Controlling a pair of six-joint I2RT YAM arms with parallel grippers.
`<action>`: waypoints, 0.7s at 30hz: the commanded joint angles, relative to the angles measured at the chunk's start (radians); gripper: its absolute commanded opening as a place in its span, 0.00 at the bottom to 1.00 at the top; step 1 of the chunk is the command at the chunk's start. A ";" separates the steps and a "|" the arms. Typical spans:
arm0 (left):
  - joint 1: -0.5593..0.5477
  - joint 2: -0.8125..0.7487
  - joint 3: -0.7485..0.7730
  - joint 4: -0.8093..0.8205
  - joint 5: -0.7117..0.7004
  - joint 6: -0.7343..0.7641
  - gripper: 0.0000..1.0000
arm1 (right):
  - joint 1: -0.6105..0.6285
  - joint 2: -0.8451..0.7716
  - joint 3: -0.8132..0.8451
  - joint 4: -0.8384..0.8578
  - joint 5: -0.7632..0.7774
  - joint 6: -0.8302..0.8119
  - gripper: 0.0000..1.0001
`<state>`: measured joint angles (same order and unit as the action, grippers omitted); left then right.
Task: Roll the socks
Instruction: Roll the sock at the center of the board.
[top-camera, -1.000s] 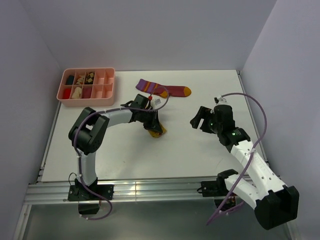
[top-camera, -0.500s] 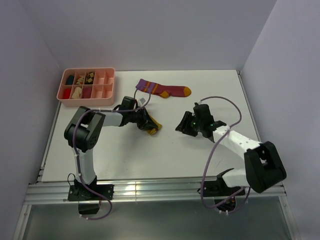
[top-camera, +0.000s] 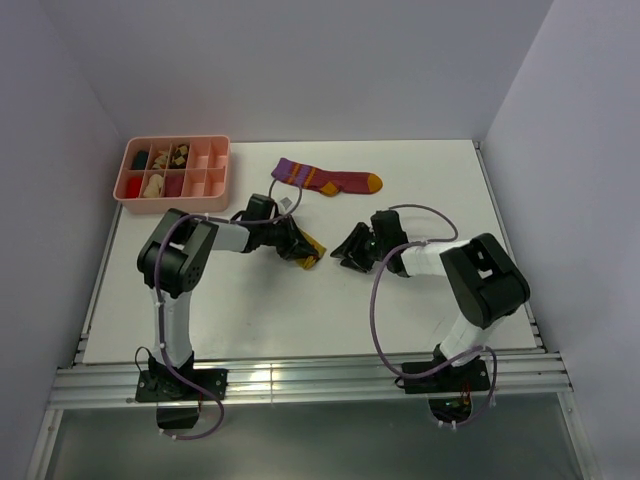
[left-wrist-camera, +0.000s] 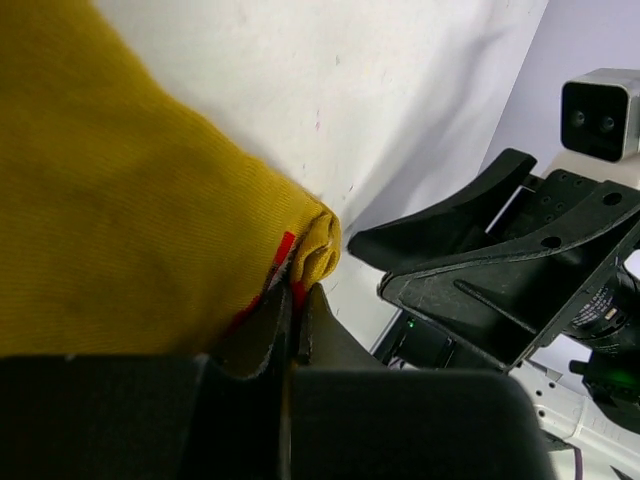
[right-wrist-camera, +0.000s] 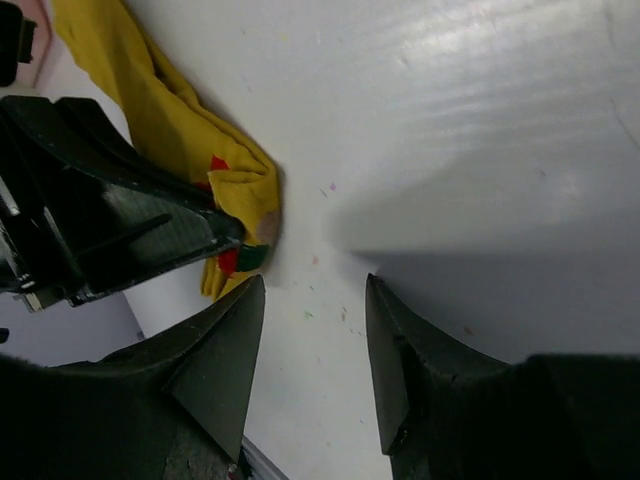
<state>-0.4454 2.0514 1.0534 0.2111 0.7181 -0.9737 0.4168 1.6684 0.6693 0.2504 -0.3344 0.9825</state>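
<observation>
Over the last second the right gripper (top-camera: 350, 250) has travelled leftward, from below and just right of the maroon sock's (top-camera: 325, 180) orange toe to below the foot of that sock. Its jaws have narrowed from wide to about half apart, with nothing between them in the right wrist view (right-wrist-camera: 310, 290). The right arm (top-camera: 480, 280), earlier stretched out low and far to the right of the maroon sock, is now folded up with its elbow raised. The mustard-yellow sock (top-camera: 310, 250) and the left gripper (top-camera: 294, 243) have shifted slightly left and a little nearer the maroon sock's cuff end.
</observation>
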 joint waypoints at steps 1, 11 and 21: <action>0.004 0.030 0.059 -0.035 -0.035 0.030 0.01 | 0.008 0.074 0.039 0.124 -0.006 0.070 0.53; 0.011 0.050 0.114 -0.084 -0.017 0.070 0.01 | 0.042 0.188 0.108 0.087 0.029 0.093 0.53; 0.030 0.018 0.054 0.076 0.106 -0.059 0.01 | 0.036 0.246 0.056 0.214 0.012 0.160 0.52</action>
<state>-0.4278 2.0899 1.1236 0.2070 0.7631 -0.9867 0.4522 1.8618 0.7692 0.4702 -0.3607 1.1332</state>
